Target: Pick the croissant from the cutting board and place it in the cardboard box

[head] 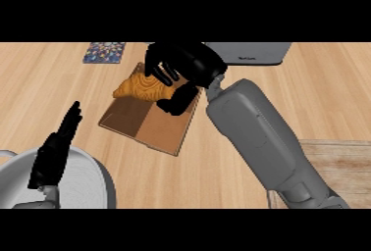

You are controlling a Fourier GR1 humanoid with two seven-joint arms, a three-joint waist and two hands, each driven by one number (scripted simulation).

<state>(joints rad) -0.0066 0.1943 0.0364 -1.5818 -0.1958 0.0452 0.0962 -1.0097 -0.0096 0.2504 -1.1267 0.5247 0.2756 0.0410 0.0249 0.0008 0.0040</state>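
Golden croissant under right hand's curled fingers.

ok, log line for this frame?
phase: place | right hand: curled on croissant, over box | left hand: open, resting lower left | release: not yet

The right hand, forearm stretched forward, curls its fingers and thumb in a grasp; the left hand rests open at lower left, fingers up.
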